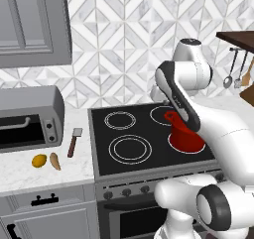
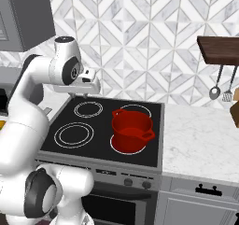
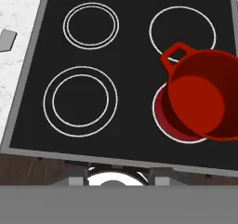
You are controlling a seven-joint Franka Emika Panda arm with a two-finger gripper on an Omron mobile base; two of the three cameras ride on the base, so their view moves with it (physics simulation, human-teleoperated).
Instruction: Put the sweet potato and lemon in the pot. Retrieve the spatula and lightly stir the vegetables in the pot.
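Four ringed burners were seen on the black stove top [image 1: 149, 134], and the red pot [image 2: 132, 131] was placed over the front right one, its inside bare. In the hand view the pot [image 3: 204, 97] was seen from above at the right, one side handle pointing toward the back burners.

On the marble counter [image 1: 30, 171] left of the stove, the lemon [image 1: 39, 160] and the sweet potato [image 1: 54, 161] were laid just beside each other near the front edge, below the toaster oven [image 1: 30, 116]. The spatula [image 1: 74, 141] was laid further back, between them and the stove, its pale blade toward the wall; a grey corner of that blade [image 3: 7, 39] was caught at the left edge of the hand view.

The arm [image 1: 178, 96] was bent above the stove, the hand pointed downward. Whether the gripper was open or closed could not be told, since its fingertips were not made out clearly.

A metal spoon [image 2: 215, 91] was hung under the dark shelf [image 2: 219, 49] at the right.
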